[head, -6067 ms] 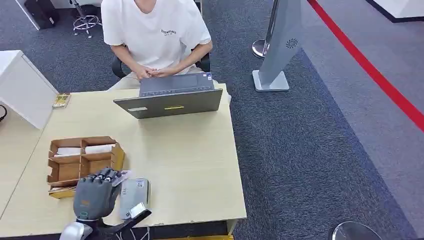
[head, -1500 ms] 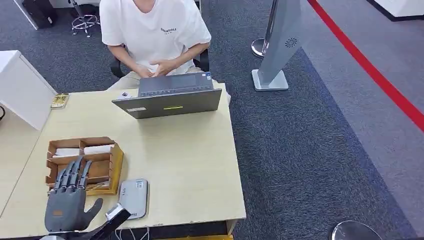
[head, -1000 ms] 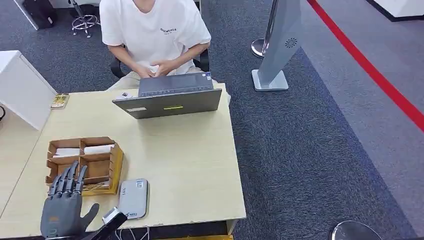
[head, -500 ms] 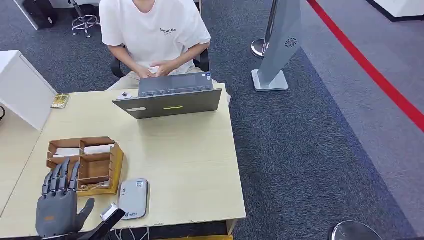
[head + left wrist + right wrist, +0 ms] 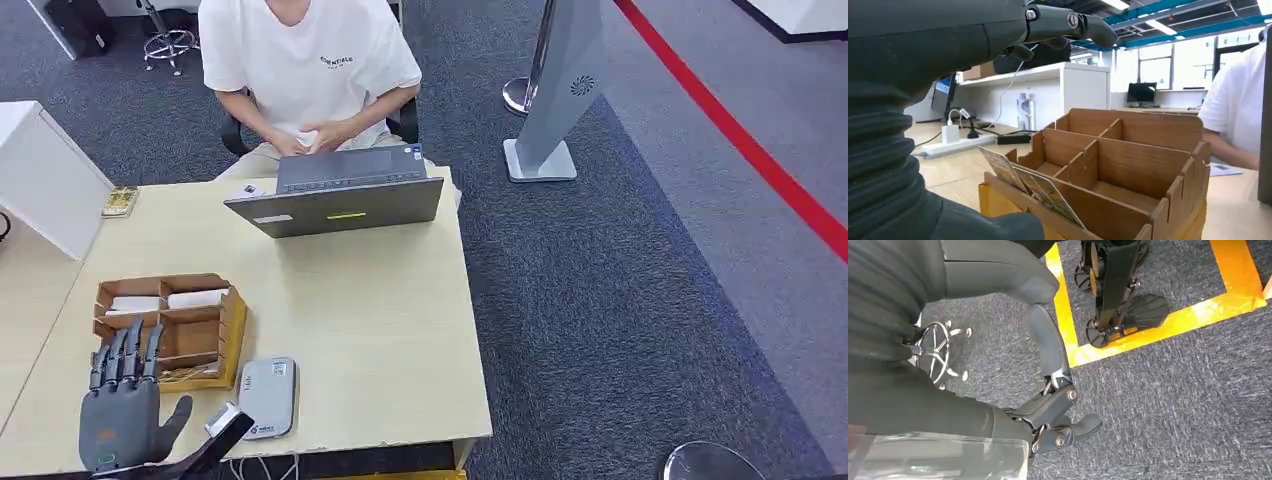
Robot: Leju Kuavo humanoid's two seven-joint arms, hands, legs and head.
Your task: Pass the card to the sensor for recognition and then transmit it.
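Left hand (image 5: pixel 120 425): wrist cut by the near picture edge. Grey flat card reader (image 5: pixel 267 397): label print too small to read; its near left corner is covered by a black wrist part. Printed cards (image 5: pixel 1030 186) in the wooden compartment box (image 5: pixel 1128 165): artwork blurred.

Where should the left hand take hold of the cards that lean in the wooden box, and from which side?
Pinch the top edge of the cards from above. They lean against the front wall of the wooden box, so only their upper edges stand clear; the walls block a sideways approach. The left hand is open beside the box, so probably a short reach.
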